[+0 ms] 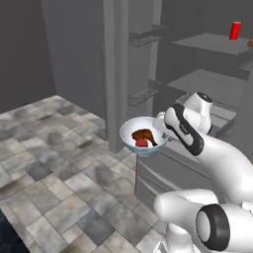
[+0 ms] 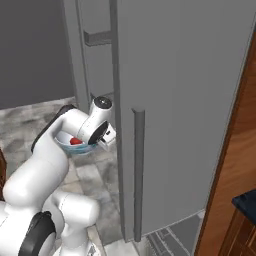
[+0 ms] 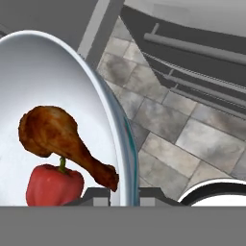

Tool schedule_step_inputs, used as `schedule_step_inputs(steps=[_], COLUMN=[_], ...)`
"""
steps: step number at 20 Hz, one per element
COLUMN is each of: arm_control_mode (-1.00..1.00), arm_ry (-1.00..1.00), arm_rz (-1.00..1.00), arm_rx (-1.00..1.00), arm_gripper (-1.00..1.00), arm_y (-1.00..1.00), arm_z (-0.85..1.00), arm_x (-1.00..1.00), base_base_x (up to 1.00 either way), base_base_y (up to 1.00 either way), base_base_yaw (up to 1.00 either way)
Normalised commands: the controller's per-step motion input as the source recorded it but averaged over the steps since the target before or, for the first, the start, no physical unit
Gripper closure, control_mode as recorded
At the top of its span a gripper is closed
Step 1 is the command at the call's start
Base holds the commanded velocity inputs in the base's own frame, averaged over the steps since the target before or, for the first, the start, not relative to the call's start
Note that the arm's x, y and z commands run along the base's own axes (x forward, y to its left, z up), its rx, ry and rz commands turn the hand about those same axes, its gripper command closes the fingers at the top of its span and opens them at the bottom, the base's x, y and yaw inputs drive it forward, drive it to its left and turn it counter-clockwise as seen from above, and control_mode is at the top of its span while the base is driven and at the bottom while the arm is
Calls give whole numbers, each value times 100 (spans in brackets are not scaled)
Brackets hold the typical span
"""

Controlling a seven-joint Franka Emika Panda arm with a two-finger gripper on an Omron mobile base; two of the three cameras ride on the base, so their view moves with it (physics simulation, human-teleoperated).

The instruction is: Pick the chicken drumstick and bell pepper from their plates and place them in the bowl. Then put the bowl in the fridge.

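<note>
A: Nearest — claw (image 3: 115, 192) clenched on rim of bowl (image 1: 129, 140). Drumstick (image 3: 57, 141) and bell pepper (image 3: 52, 185) touching inside, off the plates.

B: Beyond — held above floor (image 1: 54, 163), just beside open fridge (image 1: 197, 84) shelves.

A: Risk judged: thin rim pinch, bowl tipping, contents spilling. Door edge close; possible knock on entry.

1. I get flat, even, rendered light in all three views; no single source that I can pick out.
2. The fridge (image 1: 148, 59) interior reads dim grey, and the room's far corner is darker.
3. Shadows are soft and faint on the floor (image 1: 54, 163).
4. The bowl (image 3: 57, 86) shows a mild sheen inside, no harsh glare.
5. Edges look slightly soft; the pictures are low in detail.
</note>
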Motion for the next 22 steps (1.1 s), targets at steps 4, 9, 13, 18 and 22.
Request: schedule_step_inputs(steps=[4, 9, 13, 18, 22], arm_control_mode=[100, 100, 100, 100, 100], arm_ry=[0, 0, 0, 0, 0], arm_rz=[0, 0, 0, 0, 0], arm_rx=[0, 0, 0, 0, 0], arm_gripper=[100, 100, 100, 100, 100], arm_y=[0, 0, 0, 0, 0], arm_z=[0, 0, 0, 0, 0], arm_x=[0, 0, 0, 0, 0], base_base_x=[53, 65, 58, 39, 49], base_base_y=[23, 11, 13, 8, 27], base_base_yaw=[-38, -32, -43, -55, -58])
